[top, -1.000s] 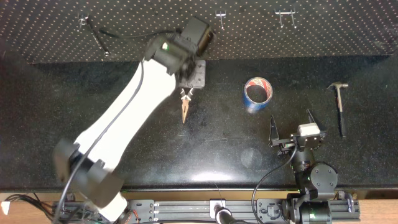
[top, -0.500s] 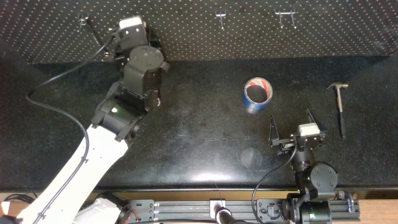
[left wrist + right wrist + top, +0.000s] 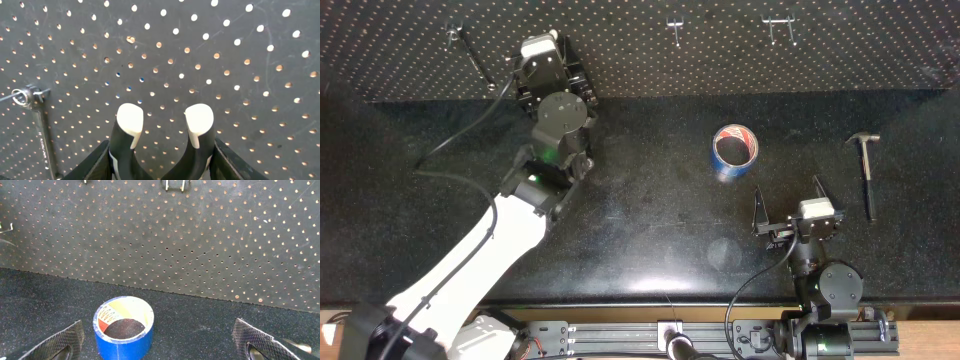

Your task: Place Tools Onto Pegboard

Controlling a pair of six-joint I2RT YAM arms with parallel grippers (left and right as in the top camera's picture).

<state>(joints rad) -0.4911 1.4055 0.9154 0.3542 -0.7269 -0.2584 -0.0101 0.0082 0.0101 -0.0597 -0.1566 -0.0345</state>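
From above, the left gripper is up at the pegboard near the hung wrench, while tape roll and hammer lie on the table – its wrist view shows the fingers closed on the pliers – and the right wrist view has the right gripper spread wide and empty, facing the tape roll.

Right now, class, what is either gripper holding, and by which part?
The left gripper holds the pliers. The left gripper is at the pegboard, jaws closed on them; the right gripper is open and empty.
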